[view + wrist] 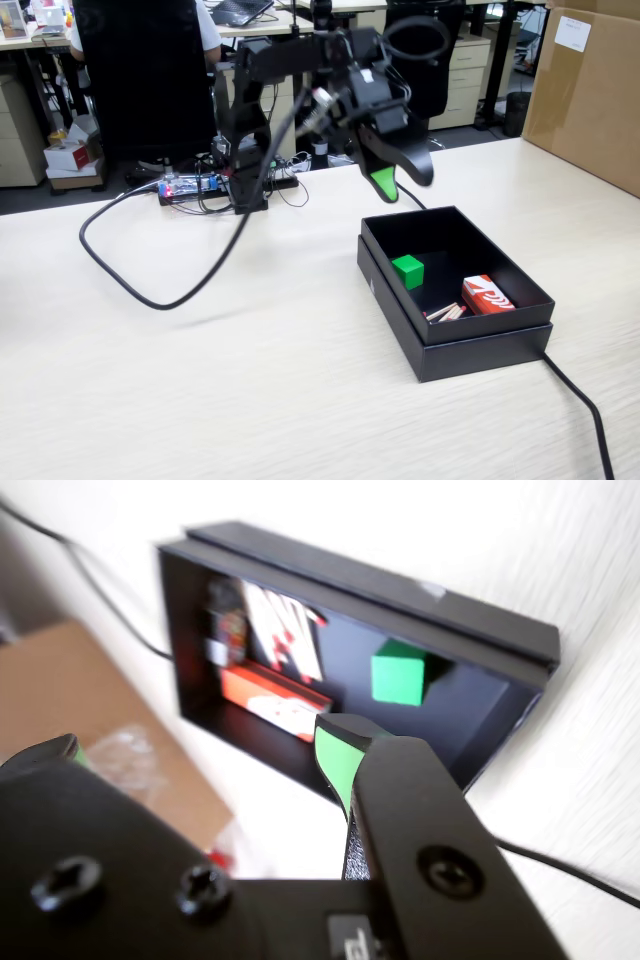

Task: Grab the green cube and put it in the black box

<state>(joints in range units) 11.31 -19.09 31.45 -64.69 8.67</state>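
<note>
Gripper (398,180): raised above the table (250,380), hanging over the box's far rim, green-tipped jaws spread with nothing between them; in the wrist view (200,750) the gap between the two tips is plainly empty. Cube (408,271): resting on the floor of the box (480,350), below the gripper and slightly nearer the fixed camera, close to the box's left wall in that view; apart from the gripper, not touching it. In the wrist view the cube (399,673) lies ahead of the jaws inside the box (500,640). Red-and-white packet (487,295): same box, beyond the cube from the gripper, well to its right in the fixed view. Judgement: cube already delivered; next move likely a retreat up and away from the box, no regrasp needed.
</note>
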